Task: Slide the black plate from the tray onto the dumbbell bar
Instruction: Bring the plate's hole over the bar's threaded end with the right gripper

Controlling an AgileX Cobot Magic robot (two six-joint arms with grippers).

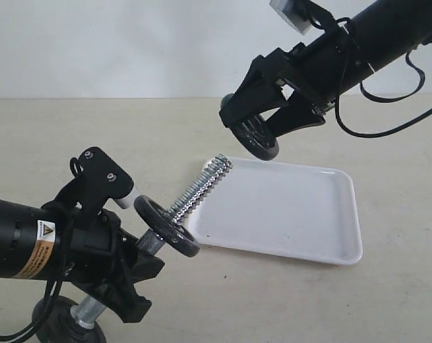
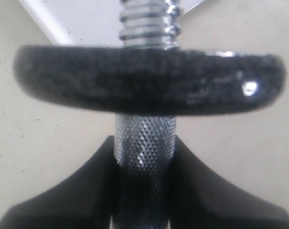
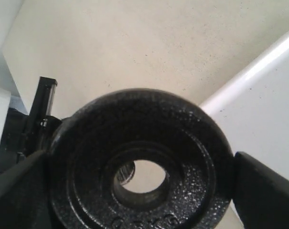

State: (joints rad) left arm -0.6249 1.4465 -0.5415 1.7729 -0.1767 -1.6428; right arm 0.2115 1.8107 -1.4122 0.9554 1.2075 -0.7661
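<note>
My right gripper (image 1: 262,128) (image 3: 139,191) is shut on the black plate (image 1: 257,139) (image 3: 192,157), holding it by its rim in the air above the far left corner of the white tray (image 1: 294,214). The dumbbell bar (image 1: 198,189) (image 2: 144,143) tilts up toward that plate, its threaded tip over the tray's left rim. My left gripper (image 1: 133,250) (image 2: 144,191) is shut on its knurled middle. A like black disc (image 1: 166,225) (image 2: 149,81) sits on the bar just above my left fingers. Part of the bar's threaded end (image 3: 127,171) shows through the held plate's hole.
Another black disc (image 1: 55,321) sits at the bar's low end near the table's front edge. The tray (image 3: 268,105) holds nothing that I can see. A beige tabletop runs back to a white wall.
</note>
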